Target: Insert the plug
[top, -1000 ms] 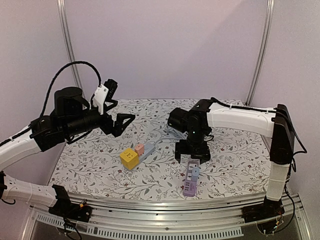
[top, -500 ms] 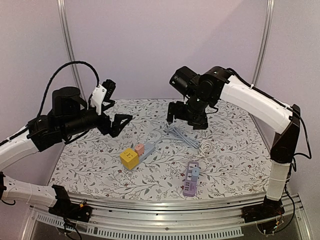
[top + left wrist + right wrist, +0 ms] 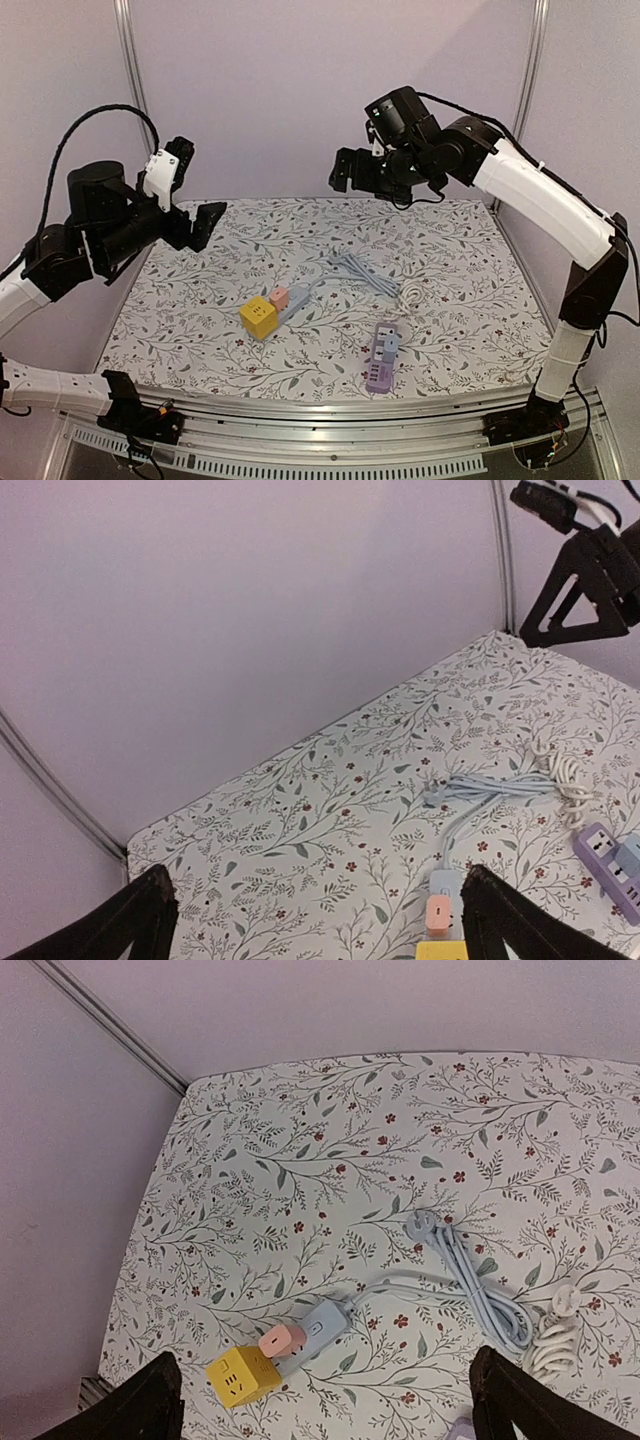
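Hovering high over desk (image 3: 200,330): left fingers (image 3: 140,920), right fingers (image 3: 145,1405) spread wide, empty. Mid-frame plug (image 3: 335,262) nearer right fingers, cord (image 3: 375,278) trailing lower right.

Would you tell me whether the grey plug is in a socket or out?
Out: the grey plug lies bare on the table, apart from the purple power strip.

The grey plug (image 3: 418,1225) lies flat near the middle of the table (image 3: 180,330), on the end of its folded grey cord (image 3: 480,1280). The purple power strip (image 3: 381,357) lies near the front edge, well apart
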Motion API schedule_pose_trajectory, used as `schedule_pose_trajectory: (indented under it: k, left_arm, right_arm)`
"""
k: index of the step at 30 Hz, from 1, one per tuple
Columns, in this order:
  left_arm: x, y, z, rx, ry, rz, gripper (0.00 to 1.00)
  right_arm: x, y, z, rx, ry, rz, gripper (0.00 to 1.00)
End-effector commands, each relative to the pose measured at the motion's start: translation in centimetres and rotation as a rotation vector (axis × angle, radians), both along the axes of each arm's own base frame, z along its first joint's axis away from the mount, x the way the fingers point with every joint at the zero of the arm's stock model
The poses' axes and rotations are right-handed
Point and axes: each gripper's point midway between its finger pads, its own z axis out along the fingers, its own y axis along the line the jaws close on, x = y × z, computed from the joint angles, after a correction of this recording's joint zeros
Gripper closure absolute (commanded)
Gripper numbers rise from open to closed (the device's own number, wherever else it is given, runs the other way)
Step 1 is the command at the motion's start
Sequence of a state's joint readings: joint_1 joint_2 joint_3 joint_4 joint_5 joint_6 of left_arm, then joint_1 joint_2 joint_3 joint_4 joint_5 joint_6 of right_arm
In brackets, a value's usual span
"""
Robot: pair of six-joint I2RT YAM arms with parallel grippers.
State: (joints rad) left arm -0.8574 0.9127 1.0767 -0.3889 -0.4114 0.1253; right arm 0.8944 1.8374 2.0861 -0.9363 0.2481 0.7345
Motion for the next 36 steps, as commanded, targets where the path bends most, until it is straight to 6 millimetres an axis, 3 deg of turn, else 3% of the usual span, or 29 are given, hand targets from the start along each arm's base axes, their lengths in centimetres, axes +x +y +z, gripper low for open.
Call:
schedule_pose_trajectory:
  k: [1,3,8,12,17,25,29,33,36]
  left_arm:
    - [0.7,4.2,0.7,0.108,-0.055,0.193,0.0]
    - [1.1,5.6,0.7,0.121,-0.056,0.24,0.0]
    - [2.1,9.6,0.4,0.095,-0.033,0.355,0.01]
    - [2.6,12.8,0.1,0.054,-0.023,0.461,0.01]
    - [2.8,15.9,-0.8,-0.018,0.029,0.567,0.0]
    - [3.6,20.9,-3.7,-0.177,0.105,0.791,0.01]
    - [3.5,22.3,-5.6,-0.323,0.148,0.855,0.0]
    - [3.1,22.4,-5.0,-0.534,0.068,0.822,0.01]
    - [3.1,22.4,-4.9,-0.585,0.046,0.811,0.01]
  right_arm:
    - [2.2,-3.7,0.9,-0.084,-0.098,-0.048,0.01]
    - [2.8,-6.1,0.2,-0.093,-0.087,-0.082,0.01]
    - [4.2,-13.2,0.6,0.022,-0.066,-0.192,0.01]
    - [3.7,-18.9,1.9,0.12,-0.088,-0.299,0.01]
    - [2.9,-23.7,1.9,0.189,-0.083,-0.381,0.01]
    - [2.2,-25.4,1.7,0.198,-0.091,-0.426,0.01]
    - [2.3,-25.4,1.6,0.19,-0.099,-0.418,0.01]
    - [2.5,-25.5,2.2,0.187,-0.133,-0.413,0.01]
    - [2.8,-25.5,2.4,0.183,-0.142,-0.416,0.01]
